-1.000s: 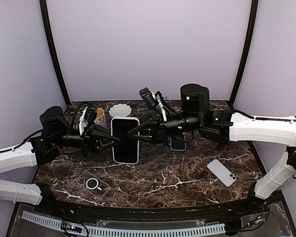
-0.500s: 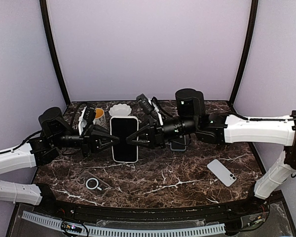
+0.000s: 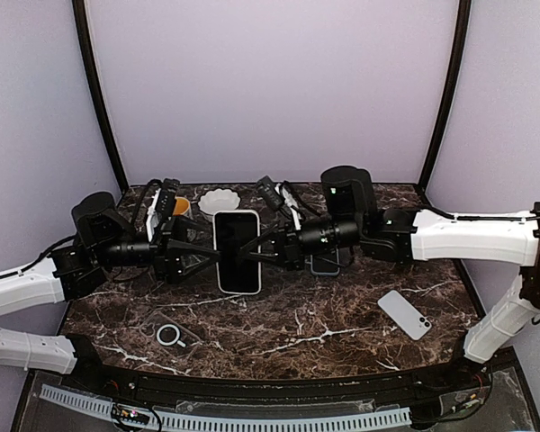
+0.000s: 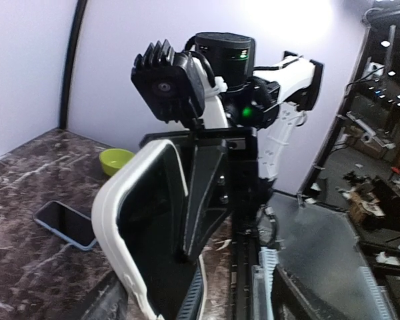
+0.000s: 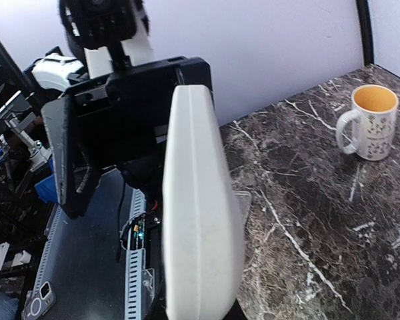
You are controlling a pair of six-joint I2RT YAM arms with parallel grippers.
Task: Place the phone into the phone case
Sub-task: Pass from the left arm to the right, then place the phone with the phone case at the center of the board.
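Right gripper [image 3: 255, 256]: pinching phone [image 3: 237, 247] by its edge.
Left gripper [image 3: 211, 257]: fingers spread, just beside phone.
Phone case [image 5: 193, 200]: white, around phone.
Mug [image 5: 372, 127]: print unreadable.

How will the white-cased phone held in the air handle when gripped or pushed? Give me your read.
The white-cased phone looks stiff: it shows no bend with the right gripper pinching one long edge. Its smooth case back is probably slippery, so it could pivot in that grip. Stood on edge, so thin a slab would likely tip.
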